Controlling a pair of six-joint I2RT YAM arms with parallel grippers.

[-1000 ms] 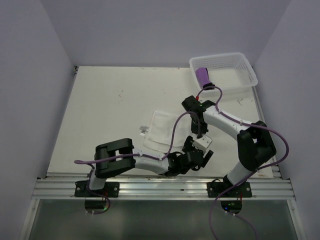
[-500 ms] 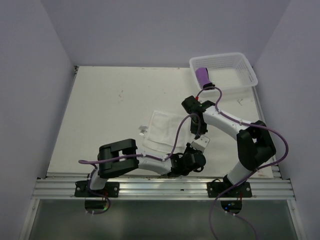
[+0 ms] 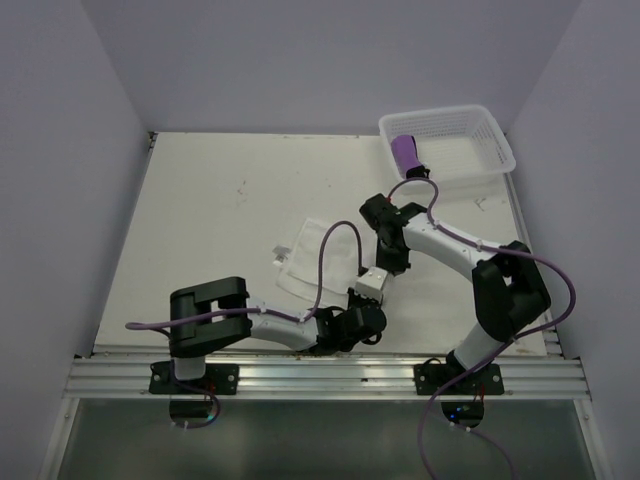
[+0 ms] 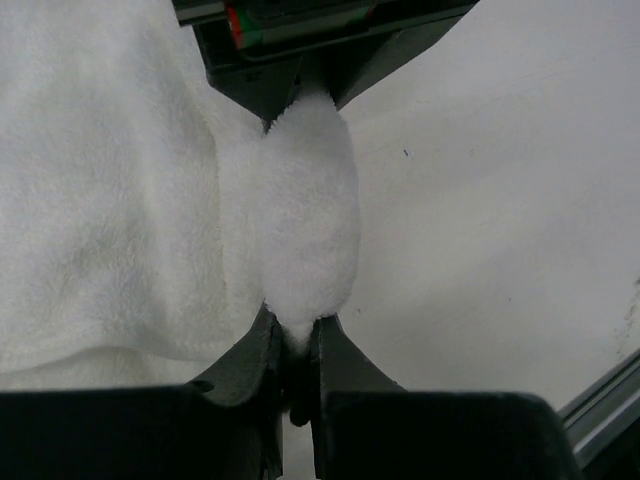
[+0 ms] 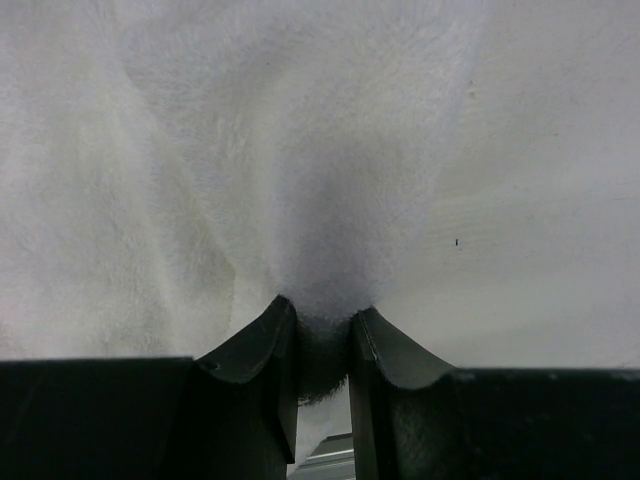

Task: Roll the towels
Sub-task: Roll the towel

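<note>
White towel (image 3: 312, 255) lying on bench (image 3: 210, 210) centre, right edge bunching into near-far ridge. Left pincer (image 4: 292, 338) pinching ridge's near end, right pincer (image 5: 322, 335) pinching far end; towel body spreading left of both. Purple towel (image 3: 406, 153) sitting in far-right basket (image 3: 470, 135).

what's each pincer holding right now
Left pincer: closed on the white towel.
Right pincer: closed on the same white towel.
</note>
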